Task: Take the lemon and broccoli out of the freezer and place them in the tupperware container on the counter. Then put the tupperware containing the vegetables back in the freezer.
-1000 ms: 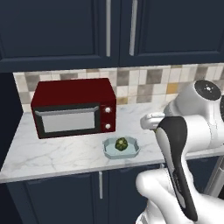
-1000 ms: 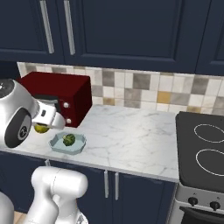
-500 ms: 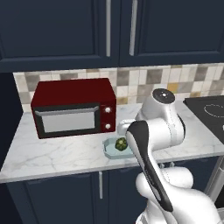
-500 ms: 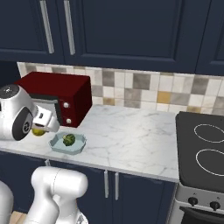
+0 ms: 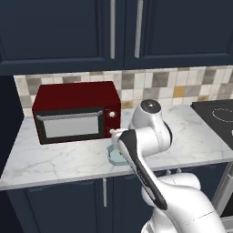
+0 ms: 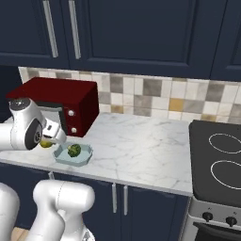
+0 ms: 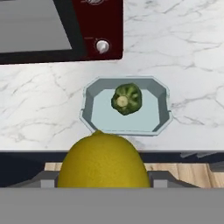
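Hand (image 7: 103,186) carrying the bright yellow rounded lemon (image 7: 102,162)
Its fingers clamp the lemon just short of the shallow pale blue-grey tupperware tray (image 7: 89,101), where the dark green bumpy broccoli (image 7: 127,99) lies, on the white marbled tabletop (image 7: 183,57) before the red microwave (image 7: 65,26).

in the left base view the arm hides most of the tupperware container (image 5: 114,156). in the hand view the lemon (image 7: 102,160) is cut off below by the grey band and covers the end effector's fingertips. the microwave (image 7: 61,28) runs off the top edge there.
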Robot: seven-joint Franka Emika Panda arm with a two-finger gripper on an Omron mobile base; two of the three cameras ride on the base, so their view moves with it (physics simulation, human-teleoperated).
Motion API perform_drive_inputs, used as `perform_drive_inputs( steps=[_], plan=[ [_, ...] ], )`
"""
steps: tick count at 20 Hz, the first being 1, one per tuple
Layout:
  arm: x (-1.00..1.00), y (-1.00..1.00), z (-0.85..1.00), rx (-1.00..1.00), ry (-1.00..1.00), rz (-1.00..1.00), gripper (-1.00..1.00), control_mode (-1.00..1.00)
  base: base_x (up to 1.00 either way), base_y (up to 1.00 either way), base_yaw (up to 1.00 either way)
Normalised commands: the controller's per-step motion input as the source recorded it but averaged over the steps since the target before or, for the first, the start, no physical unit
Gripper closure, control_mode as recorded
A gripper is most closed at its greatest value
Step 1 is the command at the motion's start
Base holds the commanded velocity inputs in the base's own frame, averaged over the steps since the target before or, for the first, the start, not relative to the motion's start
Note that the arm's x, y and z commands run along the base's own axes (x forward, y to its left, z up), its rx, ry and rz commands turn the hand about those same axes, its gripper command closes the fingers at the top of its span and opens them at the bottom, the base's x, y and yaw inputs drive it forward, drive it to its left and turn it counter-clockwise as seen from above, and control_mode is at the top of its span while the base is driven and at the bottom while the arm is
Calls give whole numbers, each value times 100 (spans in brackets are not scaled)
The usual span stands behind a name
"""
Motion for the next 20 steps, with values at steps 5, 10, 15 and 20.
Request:
perform_drive_inputs(
  steps=[5,10,15,20],
  plan=[
    [40,7,-44,-2,0,0,100,-100,0,0,0],
    [38,0,-44,-1,0,0,100,-100,0,0,0],
    [28,10,-32,0,0,0,100,-100,0,0,0],
    [24,11,-24,0,0,0,100,-100,0,0,0]
  ],
)
